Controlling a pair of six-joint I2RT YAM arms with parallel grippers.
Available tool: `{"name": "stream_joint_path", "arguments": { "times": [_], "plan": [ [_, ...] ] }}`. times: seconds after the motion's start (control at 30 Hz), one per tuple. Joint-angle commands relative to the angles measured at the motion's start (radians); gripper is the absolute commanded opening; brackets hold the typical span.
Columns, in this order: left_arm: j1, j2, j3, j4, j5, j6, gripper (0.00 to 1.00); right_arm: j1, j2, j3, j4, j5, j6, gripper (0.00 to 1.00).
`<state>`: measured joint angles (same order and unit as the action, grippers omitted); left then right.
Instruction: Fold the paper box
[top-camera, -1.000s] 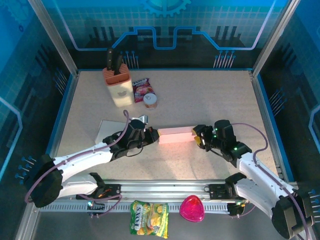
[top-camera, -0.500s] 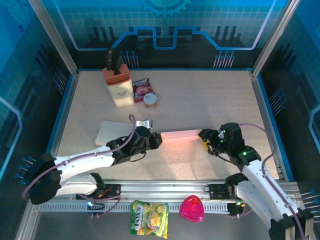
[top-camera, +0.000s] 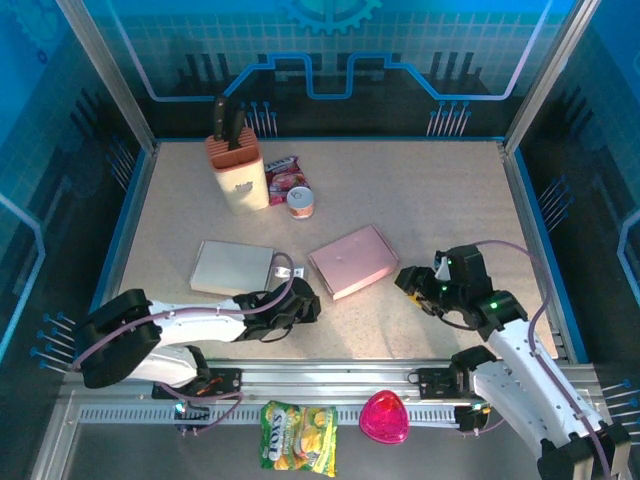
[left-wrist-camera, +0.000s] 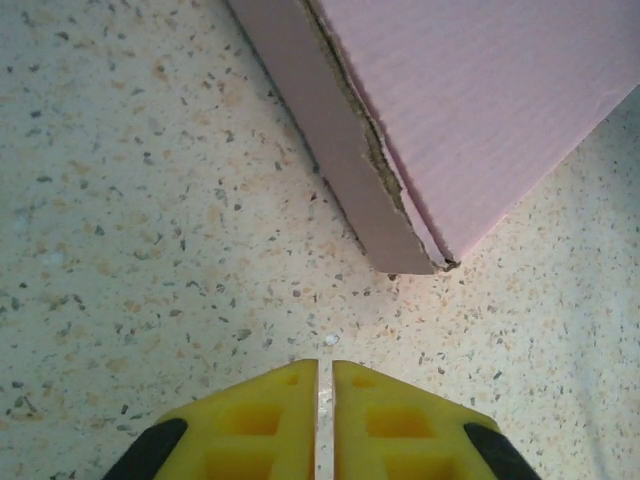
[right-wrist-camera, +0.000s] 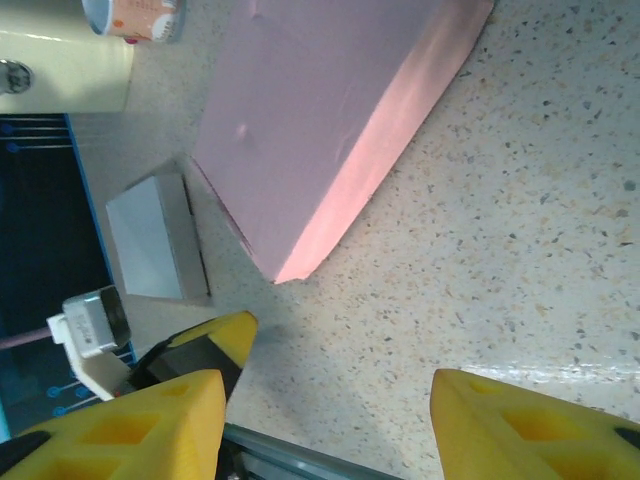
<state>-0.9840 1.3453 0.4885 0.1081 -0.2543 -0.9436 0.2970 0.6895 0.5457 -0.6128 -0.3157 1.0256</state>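
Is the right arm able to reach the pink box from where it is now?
Probably yes. The pink box lies flat just ahead of the right end effector, whose jaws are open, with bare table between them.

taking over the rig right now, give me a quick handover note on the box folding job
Left hand: nearly shut, empty, low over the table, just short of a corner of the pink paper box.
Right hand: open, empty, to the right of the box, not touching it.
Box: lies flat mid-table, free of both hands.
Done: it looks folded shut.
Left: the side flap gapes slightly at that corner; probably worth pressing it before backing the arms off.
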Motion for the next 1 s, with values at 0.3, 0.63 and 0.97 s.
{"name": "stream_joint_path", "arguments": {
  "times": [0.3, 0.63, 0.97],
  "plan": [
    [0.127, -0.427, 0.085, -0.332, -0.053, 0.136, 0.99, -0.031, -0.025, 0.139, -0.061, 0.288, -0.324, 1.00],
    [0.494, -0.653, 0.182, -0.691, -0.525, 0.300, 0.99, -0.059, -0.093, -0.115, 0.478, 0.706, -0.739, 1.00],
    [0.613, -0.657, -0.183, 0.085, -0.412, 0.897, 0.99, -0.114, 0.196, -0.275, 1.023, 0.656, -0.916, 1.00]
  ]
}}
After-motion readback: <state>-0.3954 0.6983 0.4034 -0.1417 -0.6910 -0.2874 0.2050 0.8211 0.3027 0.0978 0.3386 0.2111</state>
